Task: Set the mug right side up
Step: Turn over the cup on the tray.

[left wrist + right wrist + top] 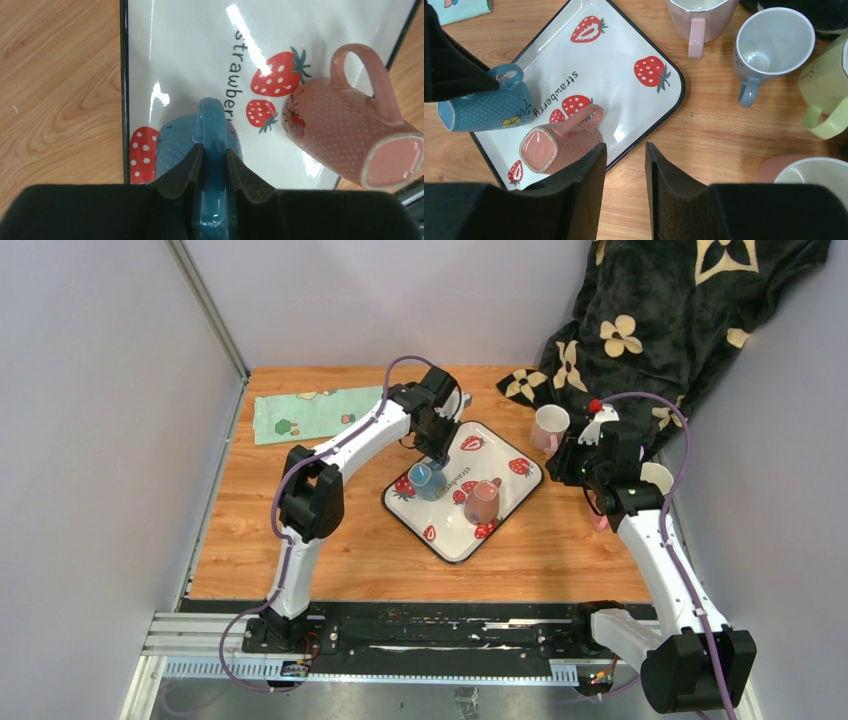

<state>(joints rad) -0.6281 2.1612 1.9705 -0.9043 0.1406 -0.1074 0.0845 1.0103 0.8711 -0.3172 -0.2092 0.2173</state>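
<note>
- Blue dotted ceramic mug (175,150) is tipped on its side over the left side of the white strawberry-print tray (175,60), directly under the left pincer (214,155), which is clamped on its handle loop.
- Whether the mug rests on the tray or hangs just above it, no view settles.
- Judged as glazed stoneware, it is stiff, fairly heavy, slick and liable to chip. The handle is a fair hold, but the body could swing on that narrow loop as the wrist rolls, so the turn wants to be slow and the set-down low.
- The left wrist view shows the pads squeezing the handle from both sides. It hides the mug's ends.
- The right wrist view shows one round pale-blue end facing sideways, away from the left pincer. I cannot tell if it is the mouth or the base.
- A pink dotted ceramic mug (340,135) sits just beside the left pincer on the same tray, its pale-ringed end showing.
- The right pincer (625,150) is spread apart and grips nothing. It hangs over the wooden counter (704,150), with the tray's edge just ahead of it.
- The right wrist view shows the upright mugs off to that pincer's far side.
</note>
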